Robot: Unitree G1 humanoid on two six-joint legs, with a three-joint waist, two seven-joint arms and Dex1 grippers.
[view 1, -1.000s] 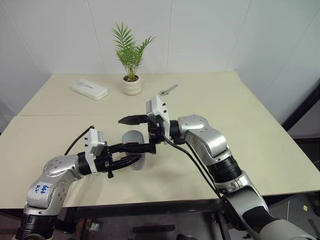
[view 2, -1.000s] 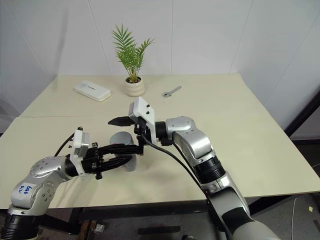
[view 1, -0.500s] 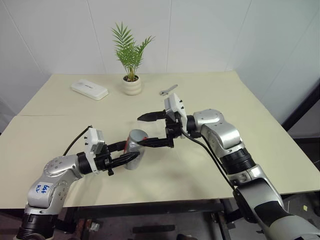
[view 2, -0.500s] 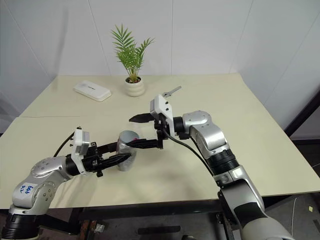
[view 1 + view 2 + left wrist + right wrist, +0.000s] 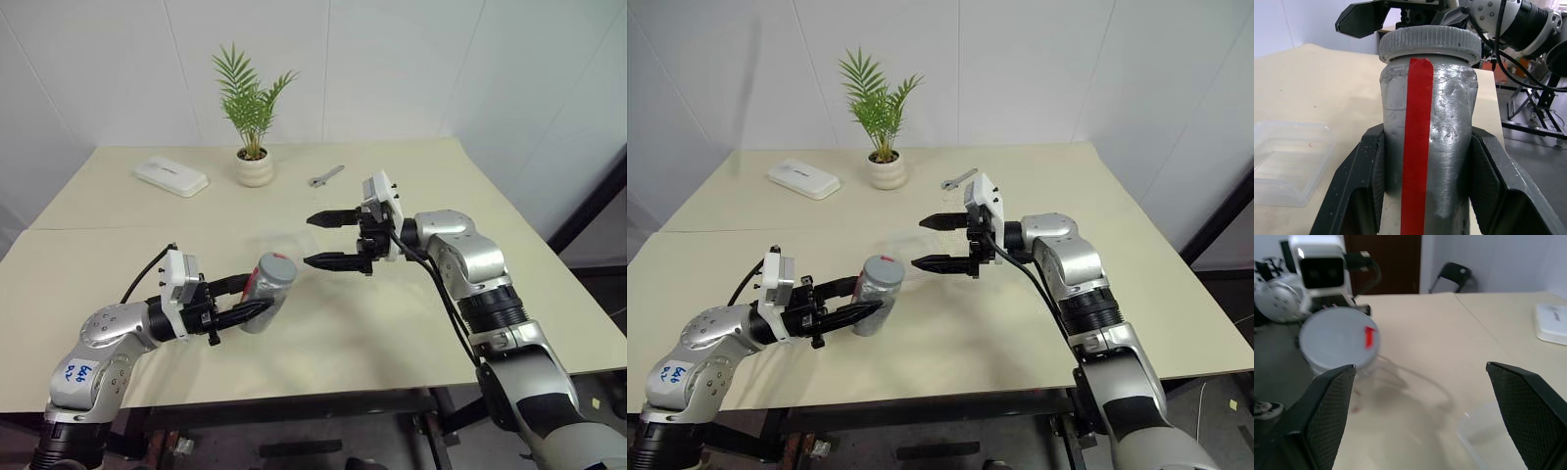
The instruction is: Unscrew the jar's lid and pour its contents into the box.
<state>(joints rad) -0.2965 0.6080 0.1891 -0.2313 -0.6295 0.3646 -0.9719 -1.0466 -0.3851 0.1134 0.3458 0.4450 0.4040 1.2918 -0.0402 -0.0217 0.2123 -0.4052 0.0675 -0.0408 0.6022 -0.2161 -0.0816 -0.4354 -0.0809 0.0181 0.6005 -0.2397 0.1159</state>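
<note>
My left gripper (image 5: 257, 296) is shut on the jar (image 5: 263, 284), a grey translucent cylinder with a red stripe (image 5: 1418, 147), held tilted above the table. The grey ribbed lid (image 5: 1430, 43) sits on the jar, its top carrying a small red mark (image 5: 1369, 338). My right gripper (image 5: 308, 240) hangs open to the right of the lid, apart from it and pointing at it. The box (image 5: 1288, 164), a shallow clear tray, lies on the table just beyond the jar, below the right gripper's fingers. The contents are hidden inside the jar.
At the back of the cream table (image 5: 411, 323) stand a white plant pot (image 5: 254, 168), a flat white case (image 5: 171, 177) and a small wrench (image 5: 325, 176). The table's front edge runs just below my arms.
My right gripper, which stood around the jar's lid, has drawn back to the right with its fingers open. The left gripper keeps its hold on the jar, lid still on.
</note>
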